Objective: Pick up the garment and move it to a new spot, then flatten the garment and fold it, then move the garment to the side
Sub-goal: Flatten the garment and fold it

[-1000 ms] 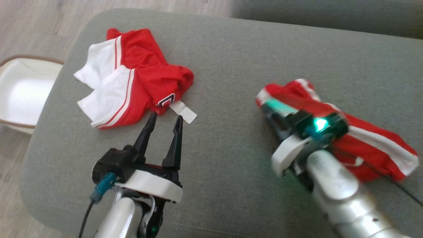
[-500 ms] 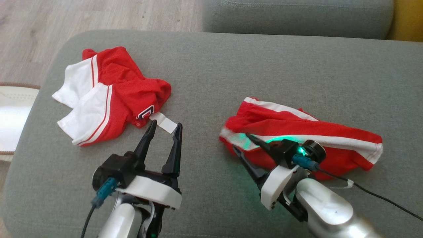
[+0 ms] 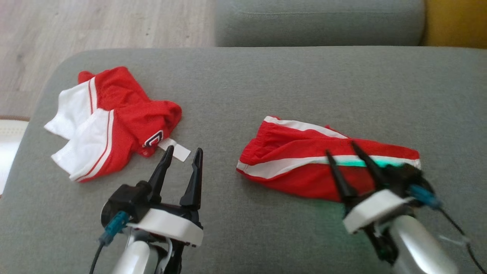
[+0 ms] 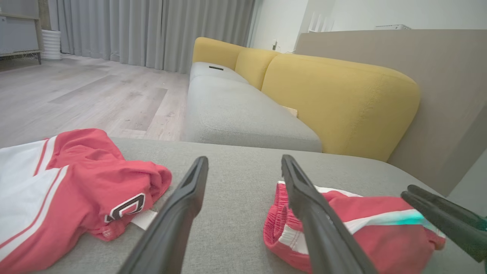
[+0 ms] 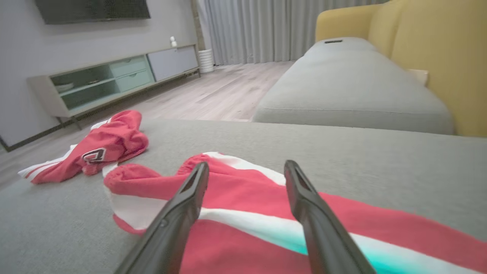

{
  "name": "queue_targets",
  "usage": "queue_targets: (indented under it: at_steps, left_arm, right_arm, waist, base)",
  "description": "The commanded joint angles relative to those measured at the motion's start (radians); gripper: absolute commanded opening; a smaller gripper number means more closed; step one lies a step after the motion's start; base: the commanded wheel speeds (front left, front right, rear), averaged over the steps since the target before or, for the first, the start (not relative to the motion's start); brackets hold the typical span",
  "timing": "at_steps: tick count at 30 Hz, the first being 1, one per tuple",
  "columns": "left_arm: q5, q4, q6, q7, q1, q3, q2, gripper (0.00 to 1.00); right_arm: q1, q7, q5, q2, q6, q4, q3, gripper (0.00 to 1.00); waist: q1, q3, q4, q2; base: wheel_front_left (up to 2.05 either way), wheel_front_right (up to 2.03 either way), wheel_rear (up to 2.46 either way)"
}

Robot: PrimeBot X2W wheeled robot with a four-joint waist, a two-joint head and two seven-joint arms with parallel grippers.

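Shorts (image 3: 300, 167) folded mid-cushion (image 3: 266, 87), far from edges, bare seat beyond. Right gripper (image 3: 340, 147) spread wide over them, gripping nothing; left gripper (image 3: 184, 149) likewise, beside jersey (image 3: 125, 121).

Open grey cushion (image 3: 289, 87) stretches beyond the folded red shorts (image 3: 296, 167) and to their right. To their left lies a bare strip of cushion, then a crumpled red-and-white jersey (image 3: 121, 114). Farther beyond the shorts, a grey sofa seat (image 3: 319, 23) stands.
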Motion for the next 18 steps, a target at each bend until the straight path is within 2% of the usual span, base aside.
queue_targets:
  at_steps: [1, 7, 13, 18]
  left_arm:
    - [0.000, -0.030, -0.005, -0.006, -0.030, 0.035, 0.001, 1.00]
    - [-0.002, 0.007, -0.023, -0.006, -0.033, 0.023, 0.001, 1.00]
    - [0.016, 0.111, -0.061, -0.006, -0.071, -0.014, 0.001, 1.00]
    - [0.022, 0.203, -0.084, -0.006, -0.118, -0.041, 0.001, 1.00]
  right_arm:
    - [0.008, -0.017, -0.017, 0.014, -0.001, -0.054, -0.030, 1.00]
    - [0.156, -0.019, -0.148, 0.106, -0.001, -0.202, -0.329, 1.00]
    - [0.185, -0.019, -0.207, 0.142, -0.001, -0.276, -0.439, 1.00]
    - [0.176, -0.019, -0.205, 0.144, -0.001, -0.279, -0.441, 1.00]
  waist:
    - [0.0000, -0.001, -0.012, 0.0000]
    - [0.0000, 0.013, -0.044, 0.0000]
    - [0.0000, 0.045, -0.076, 0.0000]
    - [0.0000, 0.062, -0.091, 0.0000]
  base:
    - [0.00, 0.00, 0.00]
    - [0.00, 0.00, 0.00]
    - [0.00, 0.00, 0.00]
    - [0.00, 0.00, 0.00]
